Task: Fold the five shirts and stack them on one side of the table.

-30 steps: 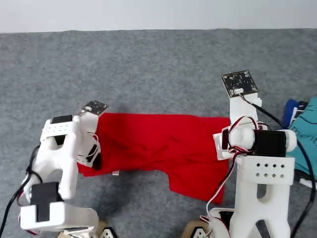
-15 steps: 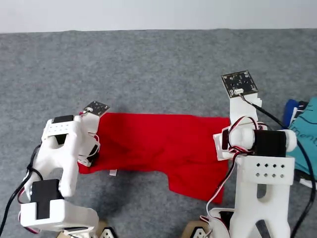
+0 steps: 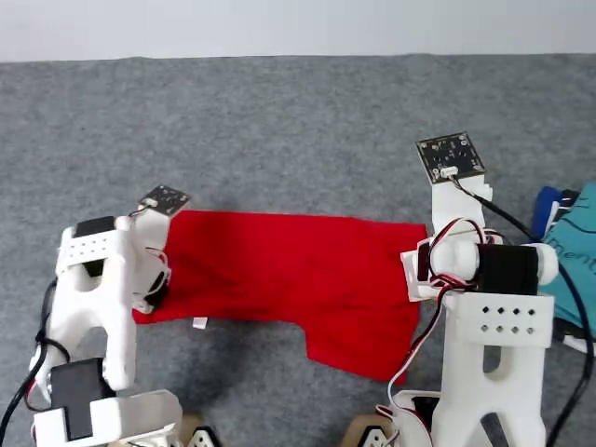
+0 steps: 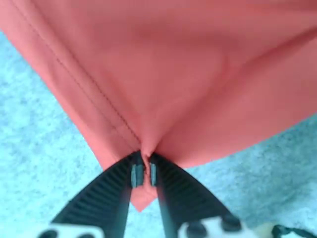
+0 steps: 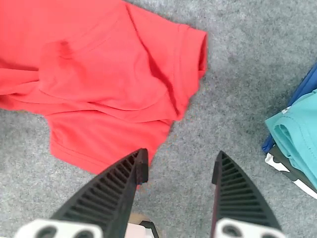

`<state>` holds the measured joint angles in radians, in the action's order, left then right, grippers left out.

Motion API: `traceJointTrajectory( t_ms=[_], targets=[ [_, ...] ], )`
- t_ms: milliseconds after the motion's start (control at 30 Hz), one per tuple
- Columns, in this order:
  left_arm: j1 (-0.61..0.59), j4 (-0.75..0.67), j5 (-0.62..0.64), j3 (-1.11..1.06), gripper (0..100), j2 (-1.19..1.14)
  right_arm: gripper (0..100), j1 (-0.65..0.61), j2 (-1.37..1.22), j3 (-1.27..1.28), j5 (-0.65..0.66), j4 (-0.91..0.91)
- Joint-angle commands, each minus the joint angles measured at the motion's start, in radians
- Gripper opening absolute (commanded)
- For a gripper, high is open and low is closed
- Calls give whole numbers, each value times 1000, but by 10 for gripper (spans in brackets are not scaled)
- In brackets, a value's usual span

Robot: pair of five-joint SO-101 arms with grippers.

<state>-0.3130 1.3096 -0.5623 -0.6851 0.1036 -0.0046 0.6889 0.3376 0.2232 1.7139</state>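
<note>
- The red shirt (image 3: 279, 270) lies across the middle of the bench (image 3: 298, 121), between the two arms. It is drawn out into a long band, with a flap jutting toward the arms at its right end. Judging by that shape, its fold is only partly made, and it is not stacked.
- The left end effector (image 4: 143, 169) is closed on the shirt's left edge, with a pinch of cloth caught between its tips.
- The right end effector (image 5: 180, 166) is spread wide and holds nothing. It hangs over bare bench just beside the flap.
- At the bench's right edge, a teal shirt (image 3: 577, 256) sits heaped on a blue garment (image 3: 549, 200). I cannot tell whether these are folded, so most of the task looks undone.
- The red cloth is a thin, matte, limp knit with soft creases and a stitched hem line.
- The bench covering is grey and felt-like, with a fuzzy nap that probably drags on fabric.
- The end effector fingers are black ribbed plastic on white bodies.
</note>
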Motion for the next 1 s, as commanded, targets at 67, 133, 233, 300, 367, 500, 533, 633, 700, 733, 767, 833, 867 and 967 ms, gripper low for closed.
traceJointTrajectory(
  t_ms=[67, 133, 233, 300, 367, 500, 533, 633, 700, 733, 767, 833, 867, 967],
  targets=[
    [-43, 12, -46, 19, 69, 28, 213, 12, 22, -52, 11, 4],
    [-43, -2, -43, 25, 102, -5, 213, 12, 22, -52, 11, 1],
    [-40, 3, -43, 35, 116, -25, 213, 12, 22, -52, 11, 2],
    [-37, 35, -41, 62, 119, -18, 213, 12, 22, -51, 11, 4],
    [-35, 84, -40, 110, 119, 3, 213, 12, 22, -49, 11, 4],
    [6, 170, -37, 189, 119, 69, 213, 8, 22, -48, 9, 2],
    [32, 186, -25, 196, 119, 87, 213, 7, 22, -48, 8, 1],
    [147, 203, 51, 193, 119, 127, 213, 7, 22, -48, 5, -2],
    [253, 190, 115, 171, 118, 133, 213, 7, 22, -48, 5, -2],
    [307, 169, 149, 157, 118, 132, 213, 7, 22, -48, 5, -2],
    [359, 138, 187, 136, 117, 132, 213, 7, 22, -48, 5, -1],
    [450, 63, 259, 93, 117, 130, 213, 7, 22, -48, 5, 4],
    [489, 29, 288, 73, 117, 130, 213, 7, 22, -48, 5, 4],
    [575, -44, 364, 44, 117, 130, 212, 12, 22, -48, 5, 7]
  ],
)
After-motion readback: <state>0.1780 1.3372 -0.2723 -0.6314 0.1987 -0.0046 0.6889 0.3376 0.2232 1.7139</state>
